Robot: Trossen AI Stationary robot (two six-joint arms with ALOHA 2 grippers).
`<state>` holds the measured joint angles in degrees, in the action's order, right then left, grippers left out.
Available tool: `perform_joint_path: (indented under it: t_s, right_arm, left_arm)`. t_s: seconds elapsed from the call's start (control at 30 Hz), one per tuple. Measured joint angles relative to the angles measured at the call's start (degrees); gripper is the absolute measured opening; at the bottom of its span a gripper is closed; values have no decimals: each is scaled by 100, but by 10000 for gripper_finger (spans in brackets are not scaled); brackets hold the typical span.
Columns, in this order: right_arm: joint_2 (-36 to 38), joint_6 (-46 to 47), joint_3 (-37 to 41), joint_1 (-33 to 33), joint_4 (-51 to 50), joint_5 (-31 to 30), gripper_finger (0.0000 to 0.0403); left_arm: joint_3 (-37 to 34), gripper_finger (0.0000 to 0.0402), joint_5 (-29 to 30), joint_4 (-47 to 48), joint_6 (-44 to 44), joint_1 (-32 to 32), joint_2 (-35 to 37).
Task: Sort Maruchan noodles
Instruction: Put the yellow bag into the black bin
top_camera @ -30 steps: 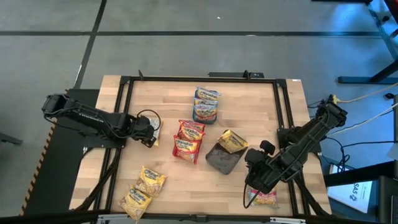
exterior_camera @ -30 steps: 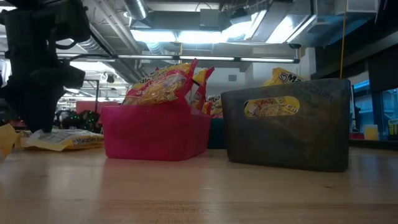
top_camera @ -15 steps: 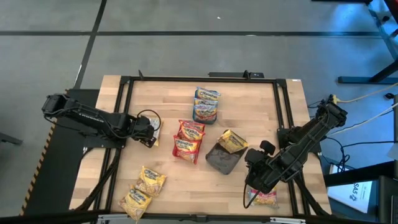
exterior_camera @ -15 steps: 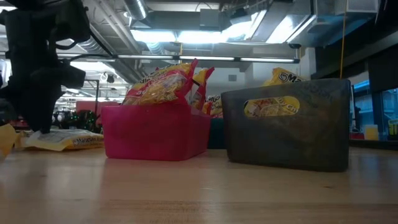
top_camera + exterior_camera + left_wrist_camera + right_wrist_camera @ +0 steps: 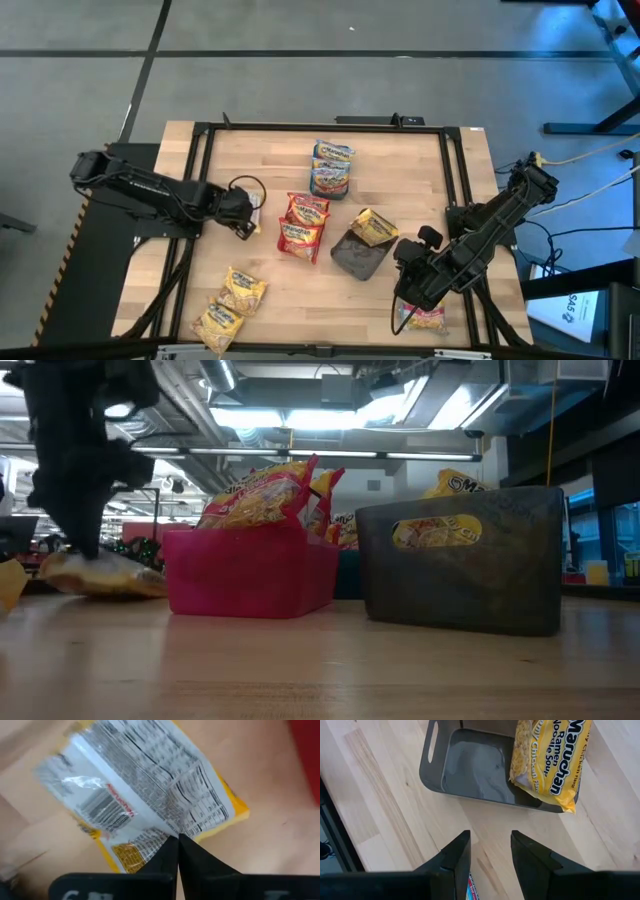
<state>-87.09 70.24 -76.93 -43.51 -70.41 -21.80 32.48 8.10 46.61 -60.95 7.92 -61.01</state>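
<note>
The left gripper (image 5: 250, 207) is sitting low over the worktop (image 5: 270, 160) near its left edge, just beside the pink tray (image 5: 250, 575). Its two fingers (image 5: 172, 857) are pressed together and are pinching the edge of a yellow packet (image 5: 145, 800), which is lying face down so that its white printed back is showing. In the low view, this packet (image 5: 100, 572) is looking a little raised from the wood under the dark arm.

The right gripper (image 5: 490, 852) is hanging over the worktop near the right edge, toward the front right corner. Its fingers are standing partly apart and are holding nothing. In front of it the grey tray (image 5: 470, 775) is resting, with a yellow Maruchan packet (image 5: 552, 760) leaning over one rim of the tray.

The other noodles are lying in groups. Red packets (image 5: 303, 225) are filling the pink tray in the middle of the worktop. Blue-and-pink packets (image 5: 332, 168) are stacked behind them, toward the far edge; whether a tray is under them, the pictures are not showing clearly. Two more yellow packets (image 5: 230, 308) are lying loose near the front left corner, close to each other. One packet (image 5: 422, 318) is lying near the front right corner, partly hidden under the right arm; its colours are hard to tell there.
</note>
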Motion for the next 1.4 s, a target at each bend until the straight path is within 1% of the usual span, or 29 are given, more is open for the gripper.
perform_joint_path:
  t_s: [0.23,0.43,0.57,0.73,0.83,1.0,1.07,1.23,1.4]
  right_arm:
    - [0,-22,-2,0,-28,0,138]
    - [0,22,-2,0,-273,-16,138]
    - [0,153,-2,0,-457,-181,138]
    - [0,155,-2,0,-609,-235,138]
    - [0,184,-2,0,-759,-519,138]
    - [0,583,-2,2,-1026,-1114,138]
    - [0,734,-2,4,-1100,-1247,138]
    - [0,951,-2,2,-1298,-1376,138]
    - [0,952,-2,2,-1333,-1379,138]
  left_arm:
    - [823,0,397,779,263,0,83]
    - [1841,0,682,1413,608,2,83]
    - [2633,0,926,1917,820,21,83]
    - [3441,0,1044,1982,1133,87,73]
    - [3785,0,1060,1947,1242,140,-46]
    - [4232,0,1051,1643,1536,294,-509]
    - [4407,0,979,1417,1716,347,-793]
    - [4971,0,779,816,2282,443,-1555]
    - [5856,0,700,718,2772,467,-2201]
